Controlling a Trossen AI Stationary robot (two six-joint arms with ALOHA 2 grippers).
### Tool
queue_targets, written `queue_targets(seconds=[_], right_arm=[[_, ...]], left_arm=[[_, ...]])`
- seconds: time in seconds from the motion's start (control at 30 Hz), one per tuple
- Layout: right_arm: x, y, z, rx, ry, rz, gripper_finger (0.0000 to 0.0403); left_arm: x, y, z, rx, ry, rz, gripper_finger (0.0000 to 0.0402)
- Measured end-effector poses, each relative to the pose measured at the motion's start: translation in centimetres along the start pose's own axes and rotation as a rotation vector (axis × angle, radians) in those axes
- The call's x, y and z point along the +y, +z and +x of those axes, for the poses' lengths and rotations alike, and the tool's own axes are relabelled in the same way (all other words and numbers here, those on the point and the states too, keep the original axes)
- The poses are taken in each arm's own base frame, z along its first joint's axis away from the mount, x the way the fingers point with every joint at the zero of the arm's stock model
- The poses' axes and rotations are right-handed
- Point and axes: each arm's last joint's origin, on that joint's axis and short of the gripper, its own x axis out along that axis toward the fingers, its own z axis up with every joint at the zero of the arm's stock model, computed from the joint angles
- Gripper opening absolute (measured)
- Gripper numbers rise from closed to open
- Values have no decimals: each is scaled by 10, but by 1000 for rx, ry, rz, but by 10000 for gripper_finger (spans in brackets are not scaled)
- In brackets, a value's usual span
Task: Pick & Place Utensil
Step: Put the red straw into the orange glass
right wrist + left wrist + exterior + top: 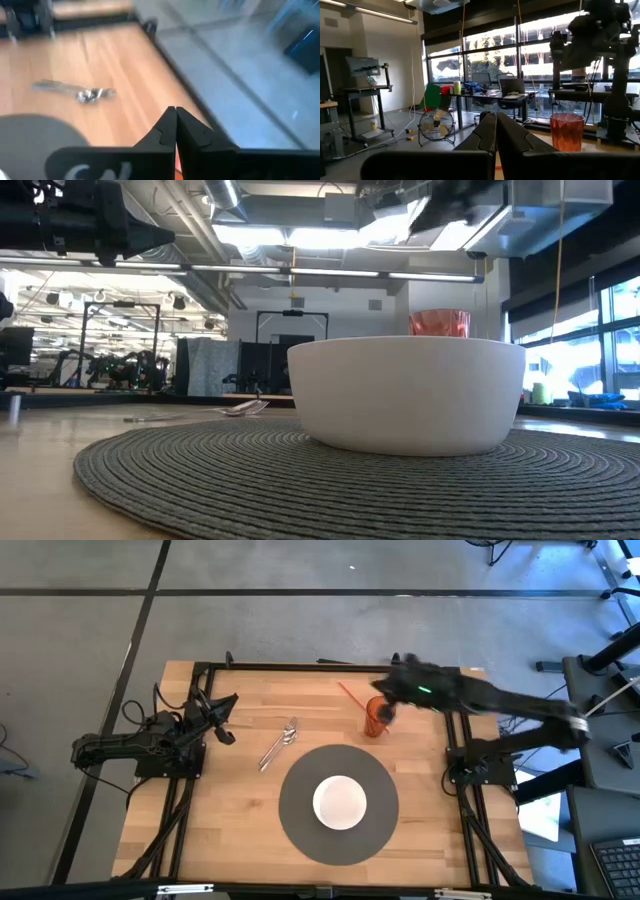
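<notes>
Right tool (388,712) clenched, nothing visibly held, over orange cup (376,718). Utensils (279,744) lie on surface between tools (long axis diagonal), nearer left tool (228,736), also clenched, parked.

overhead camera looks straight down; low camera sits beside the bowl (406,393), shared with overhead.

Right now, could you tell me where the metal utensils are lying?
In the high view, the metal utensils lie on the bare wood, just beyond the grey placemat's left edge, between the left arm and the orange cup.
</notes>
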Motion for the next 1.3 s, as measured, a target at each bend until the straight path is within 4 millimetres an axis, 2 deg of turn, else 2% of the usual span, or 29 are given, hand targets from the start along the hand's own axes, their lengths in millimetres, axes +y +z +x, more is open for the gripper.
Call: queue_targets(seconds=[0.13, 0.27, 0.43, 0.6, 0.87, 1.3], right_arm=[[2, 44, 50, 88, 35, -5, 25], [5, 63, 106, 222, 32, -42, 84], [-3, 64, 163, 411, -19, 39, 178], [-23, 36, 212, 666, -100, 130, 240], [-43, -1, 258, 796, -165, 203, 248], [-55, -29, 286, 866, -172, 296, 248]], left_arm=[[0, 0, 0, 0, 0, 2, 2], [0, 0, 0, 2, 0, 19, 5], [0, -2, 0, 17, 1, 29, 4], [1, -2, 0, 23, 26, 47, 3], [1, -2, 0, 24, 29, 46, 3], [1, -3, 0, 29, 28, 49, 2]])
